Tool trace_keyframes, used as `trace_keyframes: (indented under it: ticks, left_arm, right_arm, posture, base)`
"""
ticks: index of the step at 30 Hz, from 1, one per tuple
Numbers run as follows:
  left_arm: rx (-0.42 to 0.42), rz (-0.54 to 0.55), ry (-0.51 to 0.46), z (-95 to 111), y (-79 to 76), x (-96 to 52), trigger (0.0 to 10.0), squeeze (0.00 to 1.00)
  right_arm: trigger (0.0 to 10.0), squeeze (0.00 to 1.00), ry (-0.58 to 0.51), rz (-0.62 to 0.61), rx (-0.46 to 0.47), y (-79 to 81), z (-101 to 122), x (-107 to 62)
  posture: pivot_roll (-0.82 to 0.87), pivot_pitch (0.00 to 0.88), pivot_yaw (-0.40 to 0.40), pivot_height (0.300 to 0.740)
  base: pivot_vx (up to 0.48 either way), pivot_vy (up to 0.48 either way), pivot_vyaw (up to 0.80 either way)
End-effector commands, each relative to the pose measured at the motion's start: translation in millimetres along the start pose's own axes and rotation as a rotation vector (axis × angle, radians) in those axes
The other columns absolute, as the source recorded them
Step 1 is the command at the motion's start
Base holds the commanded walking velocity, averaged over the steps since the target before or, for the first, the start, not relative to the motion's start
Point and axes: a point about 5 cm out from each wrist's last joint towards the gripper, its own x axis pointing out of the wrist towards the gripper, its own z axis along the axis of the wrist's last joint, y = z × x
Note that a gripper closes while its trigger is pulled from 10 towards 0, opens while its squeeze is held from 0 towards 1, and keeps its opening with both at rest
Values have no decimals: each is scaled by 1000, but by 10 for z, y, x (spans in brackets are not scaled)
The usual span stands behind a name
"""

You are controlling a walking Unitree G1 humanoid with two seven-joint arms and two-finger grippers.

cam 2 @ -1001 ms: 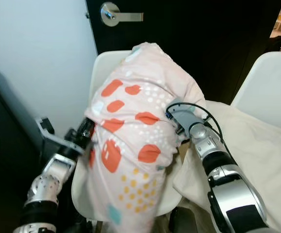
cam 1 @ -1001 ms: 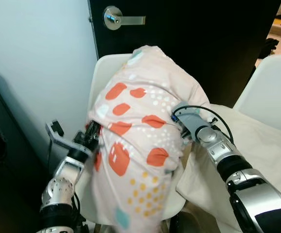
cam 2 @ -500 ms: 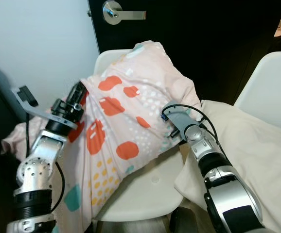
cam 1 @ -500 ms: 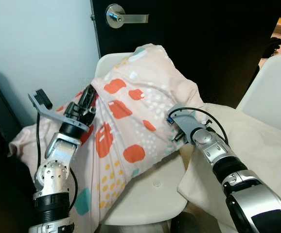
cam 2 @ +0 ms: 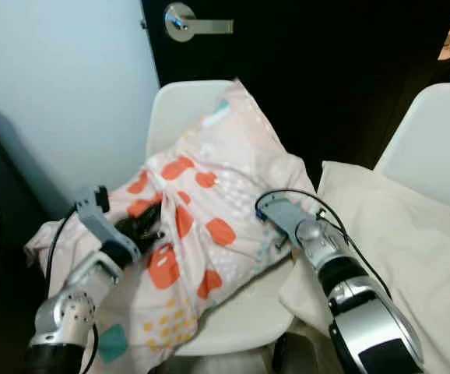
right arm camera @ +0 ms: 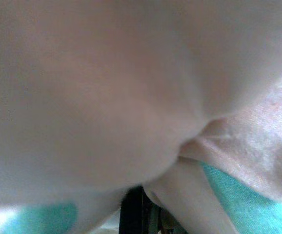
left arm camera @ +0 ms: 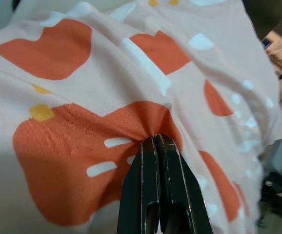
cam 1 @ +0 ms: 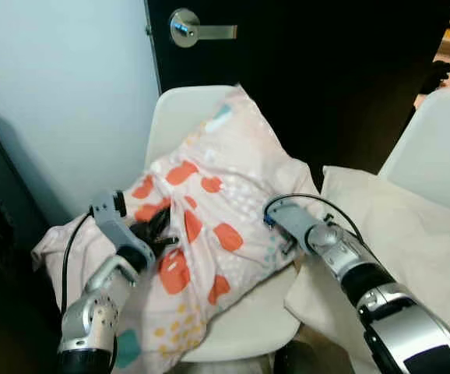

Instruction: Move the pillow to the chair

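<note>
Pink fabric pillow with orange blotches (cam 1: 209, 226): now lying lowered on the white moulded plastic chair (cam 1: 180, 117), no longer held upright. Left gripper (left arm camera: 156, 141) pinching its cover; right gripper (cam 1: 281, 234) buried against it, grasp indeterminable. Placement nearing completion.

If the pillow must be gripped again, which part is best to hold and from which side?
Probably a raised fold of the cover, approached from the pillow's left side. The fabric is loose and bunches into ridges; the left gripper is already shut on such a pinch in an orange patch. The flat, full middle offers the thin fingers little to close on.
</note>
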Motion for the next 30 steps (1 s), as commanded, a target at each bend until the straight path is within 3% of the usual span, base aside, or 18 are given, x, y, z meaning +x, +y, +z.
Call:
trace_keyframes:
  ticks: [1,2,3,4,5,6,7,14,15,17,18,20,27,30]
  left_arm:
    - [43,46,34,-61,69,-26,3569,0]
    - [58,59,42,-77,84,-30,3569,0]
    - [64,70,39,-74,96,-25,6471,0]
    - [64,70,39,-74,96,-25,6471,0]
    - [83,81,31,-58,104,-15,8667,0]
    - [83,81,31,-58,104,-15,8667,0]
    - [100,88,25,-45,107,-4,10000,0]
    - [130,99,-7,6,96,31,10000,0]
    - [197,94,-18,59,48,59,10000,878]
    - [227,94,-23,80,30,70,10000,878]
    - [262,95,-33,121,9,83,10000,1000]
    - [304,109,-48,176,1,95,10000,1000]
    - [580,198,-184,631,-84,134,10000,1000]
    - [606,202,-217,704,-126,137,10000,1000]
  right_arm:
    - [10000,0,16,-14,-61,-107,30,-43]
    - [10000,0,30,-17,-75,-141,12,-56]
    - [10000,0,44,-24,-92,-174,-7,-67]
    - [10000,0,44,-24,-92,-174,-7,-67]
    - [10000,0,58,-34,-103,-204,-20,-76]
    - [10000,0,58,-34,-103,-204,-20,-76]
    - [10000,0,68,-37,-107,-219,-32,-81]
    - [10000,0,121,-51,-115,-271,-117,-104]
    - [10000,1000,154,-36,-100,-304,-199,-135]
    - [10000,1000,161,-26,-90,-309,-221,-145]
    - [10000,1000,161,-32,-79,-328,-236,-155]
    - [10000,1000,155,-40,-58,-348,-238,-162]
    - [10000,1000,114,-108,24,-555,-207,-243]
    - [10000,1000,83,-126,56,-608,-161,-267]
  posture:
    - [107,0,10,300]
    - [107,0,10,300]
    - [108,0,7,300]
    - [108,0,7,300]
    - [109,0,8,300]
    - [109,0,8,300]
    - [111,0,7,300]
    - [113,0,9,300]
    - [110,0,11,300]
    - [110,0,11,300]
    - [110,0,11,300]
    - [111,0,10,300]
    - [114,0,14,300]
    - [112,0,14,300]
  base:
    - [0,0,0]
    - [0,0,0]
    - [0,0,0]
    - [0,0,0]
    - [0,0,0]
    - [0,0,0]
    - [0,0,0]
    - [0,0,0]
    - [0,0,0]
    - [0,0,0]
    - [0,0,0]
    - [0,0,0]
    - [0,0,0]
    - [0,0,0]
